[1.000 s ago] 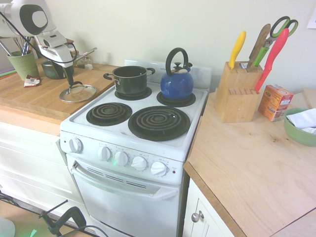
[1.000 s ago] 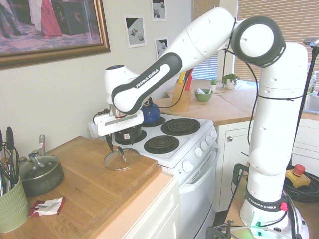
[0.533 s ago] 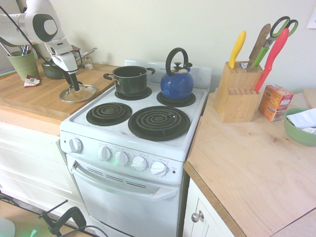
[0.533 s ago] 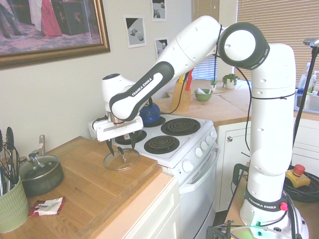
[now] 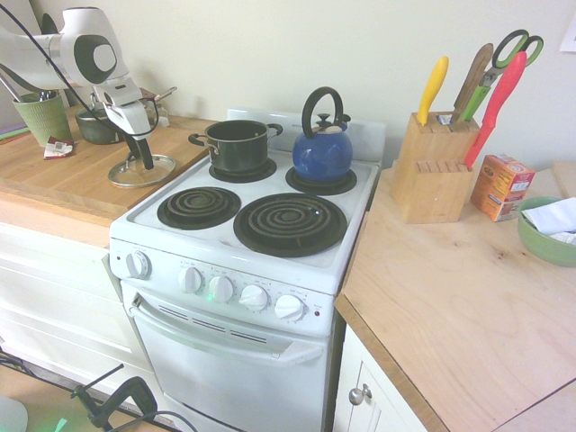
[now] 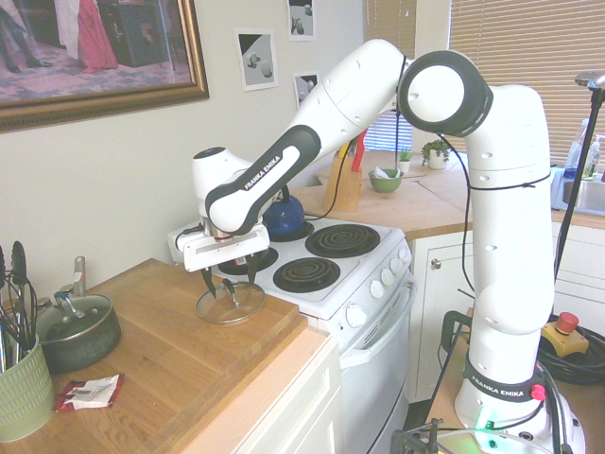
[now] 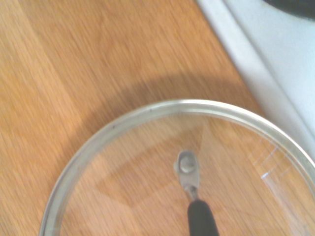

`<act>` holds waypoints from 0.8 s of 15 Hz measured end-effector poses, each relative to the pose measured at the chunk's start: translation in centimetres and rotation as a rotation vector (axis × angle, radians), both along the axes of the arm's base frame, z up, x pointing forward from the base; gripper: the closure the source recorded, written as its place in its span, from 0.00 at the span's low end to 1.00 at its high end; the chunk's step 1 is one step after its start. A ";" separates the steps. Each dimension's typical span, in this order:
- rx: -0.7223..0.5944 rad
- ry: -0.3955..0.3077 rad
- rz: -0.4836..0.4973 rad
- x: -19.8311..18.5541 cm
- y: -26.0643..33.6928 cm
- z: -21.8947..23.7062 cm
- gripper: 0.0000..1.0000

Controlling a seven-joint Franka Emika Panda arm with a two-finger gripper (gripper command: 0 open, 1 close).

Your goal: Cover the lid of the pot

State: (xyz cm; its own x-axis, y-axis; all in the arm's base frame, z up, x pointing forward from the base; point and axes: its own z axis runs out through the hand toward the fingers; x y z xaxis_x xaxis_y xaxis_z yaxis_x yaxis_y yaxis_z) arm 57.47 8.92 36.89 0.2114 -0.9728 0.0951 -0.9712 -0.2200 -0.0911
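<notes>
Hovering over the glass lid (image 6: 244, 308) a second ago, the arm has since swung into line with it, and its fingers (image 6: 228, 284) now stand wide apart around the dark handle (image 7: 201, 219), where before they hung off to one side. They have hold of nothing that I can see. The lid lies flat on the wooden surface (image 5: 81, 178) just beside the stove (image 5: 261, 270), where it was. Over on a back burner, the dark pot (image 5: 238, 151) sits uncovered, next to the blue kettle (image 5: 322, 155).

To me that means the reaching is nearly done, though the covering itself hasn't begun. Closing on the handle looks like the next step, then a lift and a short trip across to the pot. A glass lid could tip or slip if it's pinched off-centre.
</notes>
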 end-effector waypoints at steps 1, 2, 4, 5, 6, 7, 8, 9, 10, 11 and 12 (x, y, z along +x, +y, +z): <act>0.000 -0.001 0.001 0.0 0.0 0.0 1.00; 0.000 -0.002 0.001 0.0 0.1 0.0 1.00; 0.001 -0.003 0.003 0.0 0.2 0.1 1.00; 0.001 -0.004 0.003 0.0 0.2 0.1 1.00; 0.001 -0.006 0.003 0.1 0.2 0.1 1.00; 0.002 -0.008 0.001 0.1 0.1 0.1 1.00; 0.002 -0.012 -0.001 0.2 -0.1 0.1 1.00; 0.003 -0.016 -0.003 0.2 -0.2 0.1 1.00; 0.003 -0.019 -0.005 0.3 -0.3 0.1 1.00; 0.004 -0.020 -0.006 0.4 -0.4 0.1 1.00; 0.004 -0.022 -0.006 0.5 -0.4 0.1 1.00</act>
